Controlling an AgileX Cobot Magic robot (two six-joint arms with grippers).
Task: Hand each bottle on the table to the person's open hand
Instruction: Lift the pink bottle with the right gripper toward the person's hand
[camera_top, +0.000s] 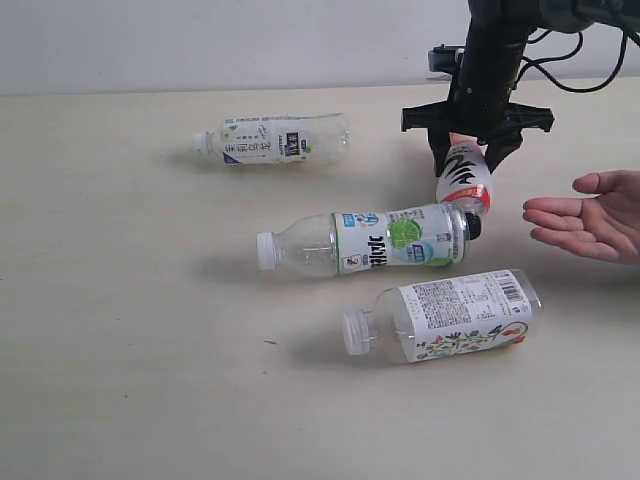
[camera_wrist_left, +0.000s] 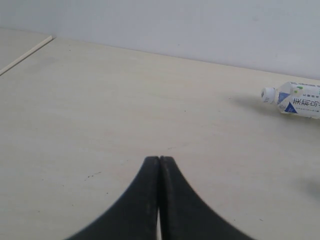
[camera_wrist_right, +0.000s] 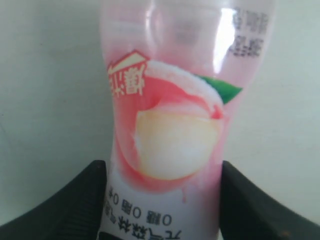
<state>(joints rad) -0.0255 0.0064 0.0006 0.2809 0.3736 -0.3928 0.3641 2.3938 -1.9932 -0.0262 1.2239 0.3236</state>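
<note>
My right gripper (camera_top: 470, 150) (camera_wrist_right: 162, 172) is shut on the pink-white labelled bottle (camera_top: 464, 178) (camera_wrist_right: 172, 115), which still lies flat on the table with its black cap (camera_top: 474, 224) toward the front. The person's open hand (camera_top: 590, 222) waits palm-up to its right, apart from the bottle. A lime-green labelled bottle (camera_top: 370, 240) lies in the middle, a floral one (camera_top: 450, 315) in front of it, and a white-labelled one (camera_top: 275, 138) (camera_wrist_left: 295, 100) at the back. My left gripper (camera_wrist_left: 160, 162) is shut and empty over bare table; the exterior view does not show it.
The right arm's black body and cables (camera_top: 500, 50) hang over the back right. A pale wall (camera_top: 200, 40) runs behind the table. The table's far left edge (camera_wrist_left: 25, 54) shows in the left wrist view.
</note>
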